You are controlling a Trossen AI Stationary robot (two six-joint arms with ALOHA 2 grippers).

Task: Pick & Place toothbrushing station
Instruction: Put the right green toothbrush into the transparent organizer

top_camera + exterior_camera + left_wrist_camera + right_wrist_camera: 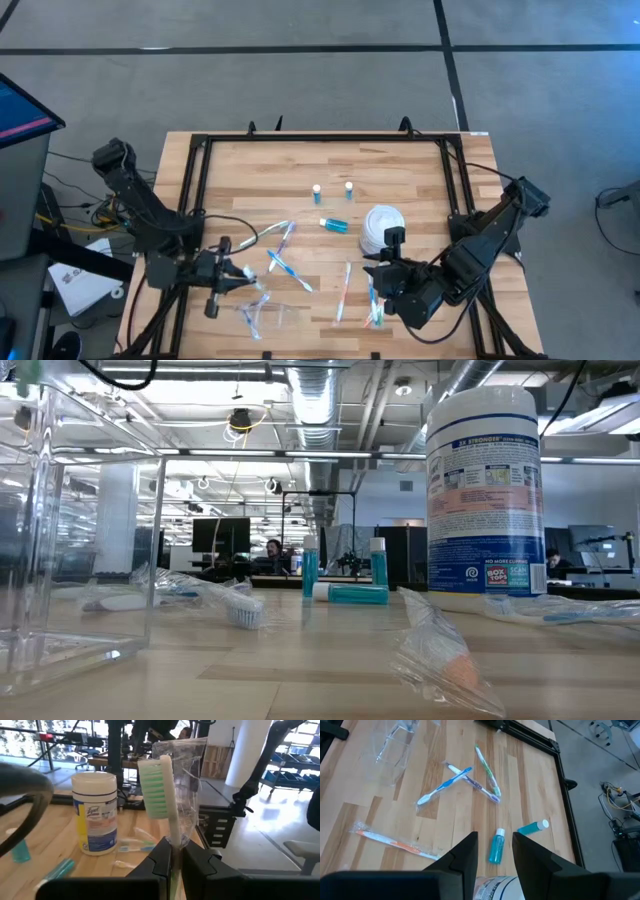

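My left gripper hangs over the table's near left part, shut on a pale toothbrush with green bristles in a clear wrapper. My right gripper hovers open above the near right part, with a lying blue bottle on the table farther back and to its left. Two blue white-capped bottles stand upright farther back. Loose toothbrushes lie flat on the wood: blue ones, a green one and an orange wrapped one. My left gripper pinches the toothbrush's handle, wrapper and all, between its two fingers. The brush sticks out past the fingertips, with the green-bristled head at the free end. It is lifted clear of the table, and the wrapper stands loosely around the head.
A white wipes canister stands right of centre, close to my right arm. A clear plastic box sits near the front edge, just right of my left gripper. A black frame runs around the tabletop.
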